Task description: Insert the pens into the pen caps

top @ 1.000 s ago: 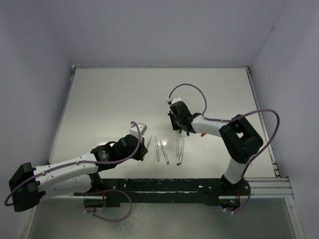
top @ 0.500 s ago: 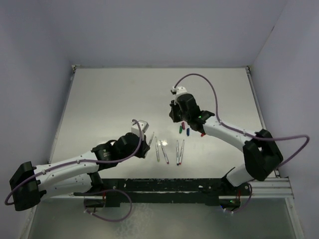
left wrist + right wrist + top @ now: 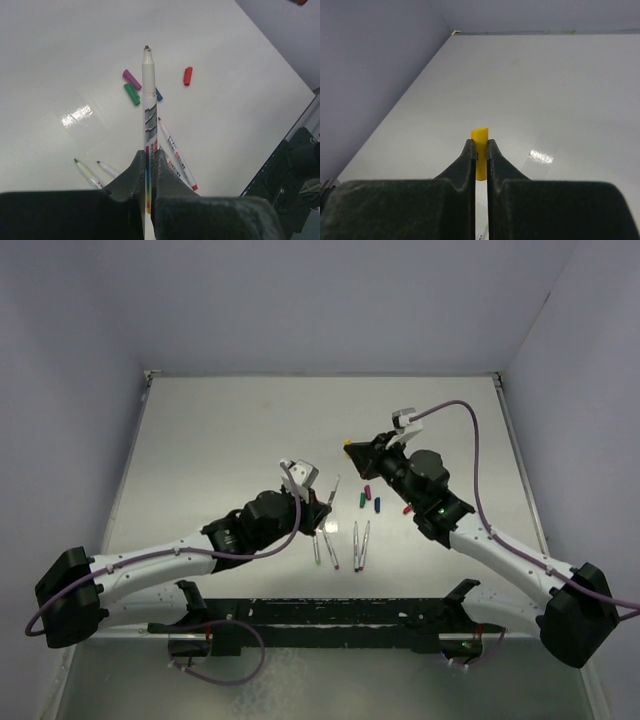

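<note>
Pen in the left gripper (image 3: pixel 322 510), yellow cap (image 3: pixel 347 443) in the right gripper (image 3: pixel 352 448), both held above the table (image 3: pixel 220 430).

The left gripper's jaws were clamped on the barrel of a pen (image 3: pixel 148 110), its tip pointing away from the wrist. Four other pens (image 3: pixel 357 545) lay side by side near the table's near edge. Farther off, the right gripper's jaws pinched the yellow cap, its end poking out past the fingertips. Right of it lay the magenta cap (image 3: pixel 367 488), green cap (image 3: pixel 361 499) and blue cap (image 3: pixel 377 504) bunched together, the red cap (image 3: pixel 407 510) apart, rightmost.

blue cap (image 3: pixel 158 94) mostly behind held pen (image 3: pixel 148 102); yellow cap (image 3: pixel 480 134) base inside right hand (image 3: pixel 480 146)
</note>
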Controlling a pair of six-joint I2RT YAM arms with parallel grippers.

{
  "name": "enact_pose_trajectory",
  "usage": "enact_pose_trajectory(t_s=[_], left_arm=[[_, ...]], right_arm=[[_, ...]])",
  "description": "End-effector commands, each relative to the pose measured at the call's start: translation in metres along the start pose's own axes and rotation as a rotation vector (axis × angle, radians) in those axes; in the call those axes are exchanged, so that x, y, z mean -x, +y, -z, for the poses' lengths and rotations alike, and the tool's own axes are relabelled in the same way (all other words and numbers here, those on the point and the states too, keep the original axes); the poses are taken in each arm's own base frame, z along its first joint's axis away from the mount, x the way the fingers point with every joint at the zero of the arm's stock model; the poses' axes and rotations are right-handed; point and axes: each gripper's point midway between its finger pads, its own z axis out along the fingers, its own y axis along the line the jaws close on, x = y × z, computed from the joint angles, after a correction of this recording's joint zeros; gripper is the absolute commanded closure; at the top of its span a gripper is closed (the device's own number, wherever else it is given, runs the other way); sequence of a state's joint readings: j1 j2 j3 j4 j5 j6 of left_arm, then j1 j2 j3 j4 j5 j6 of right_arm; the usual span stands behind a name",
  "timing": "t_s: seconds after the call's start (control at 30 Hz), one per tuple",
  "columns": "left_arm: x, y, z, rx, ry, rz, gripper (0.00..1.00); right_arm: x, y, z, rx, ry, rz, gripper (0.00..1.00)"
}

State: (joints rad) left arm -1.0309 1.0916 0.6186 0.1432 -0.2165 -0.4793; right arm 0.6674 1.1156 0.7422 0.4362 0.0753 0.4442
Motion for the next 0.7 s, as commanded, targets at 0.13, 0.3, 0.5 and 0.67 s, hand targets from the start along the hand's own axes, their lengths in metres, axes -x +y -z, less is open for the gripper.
enact_pose_trajectory(t_s=[0.13, 0.3, 0.5, 0.67], left_arm=[[0.074, -0.037, -0.006, -0.113, -0.239, 0.035, 1.0], [0.077, -0.039, -0.008, -0.121, -0.26, 0.062, 1.0], [0.077, -0.042, -0.011, -0.13, -0.259, 0.06, 1.0], [0.075, -0.043, -0.012, -0.139, -0.251, 0.06, 1.0]], right_arm=[[0.05, 0.026, 0.025, 0.143, -0.268, -0.131, 1.0], [0.058, 0.028, 0.041, 0.195, -0.383, -0.211, 1.0], [0.06, 0.027, 0.046, 0.211, -0.418, -0.255, 1.0], [0.067, 0.024, 0.049, 0.209, -0.475, -0.286, 1.0]])
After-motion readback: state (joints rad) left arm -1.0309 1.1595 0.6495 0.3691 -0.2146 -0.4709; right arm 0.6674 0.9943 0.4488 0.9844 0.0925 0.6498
